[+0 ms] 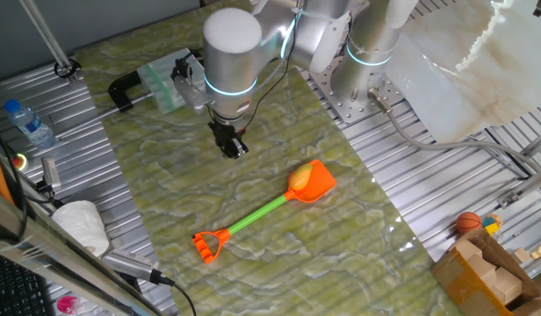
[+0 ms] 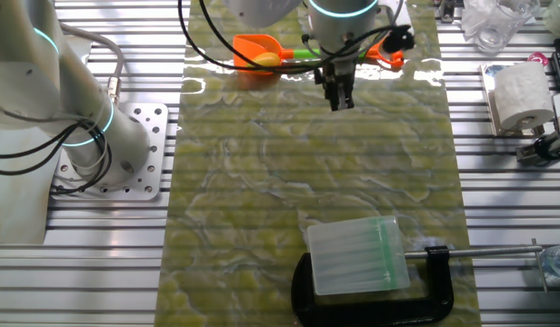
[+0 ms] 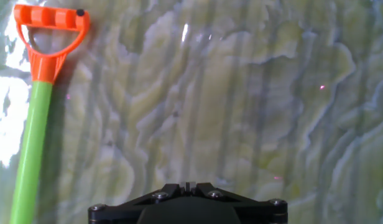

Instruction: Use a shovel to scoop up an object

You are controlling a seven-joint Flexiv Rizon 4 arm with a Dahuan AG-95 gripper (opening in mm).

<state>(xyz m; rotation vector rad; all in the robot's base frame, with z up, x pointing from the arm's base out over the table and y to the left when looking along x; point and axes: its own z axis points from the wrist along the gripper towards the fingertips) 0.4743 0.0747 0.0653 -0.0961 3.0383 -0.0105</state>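
The fixed views show the object (image 1: 300, 178) on the shovel (image 1: 269, 211) blade, the end effector (image 1: 233, 147) apparently pressed together; the hand view shows only the handle.

The shovel (image 1: 262, 213) lies flat on the table (image 1: 358, 254), blade toward 2 o'clock and handle toward 8 in one fixed view. The object (image 1: 299, 178) sits in the blade. The hand (image 1: 233, 147) hangs apart at 10 o'clock from the blade.

green marbled mat (image 1: 253, 202), ribbed metal table (image 1: 446, 167) (glossy glare)
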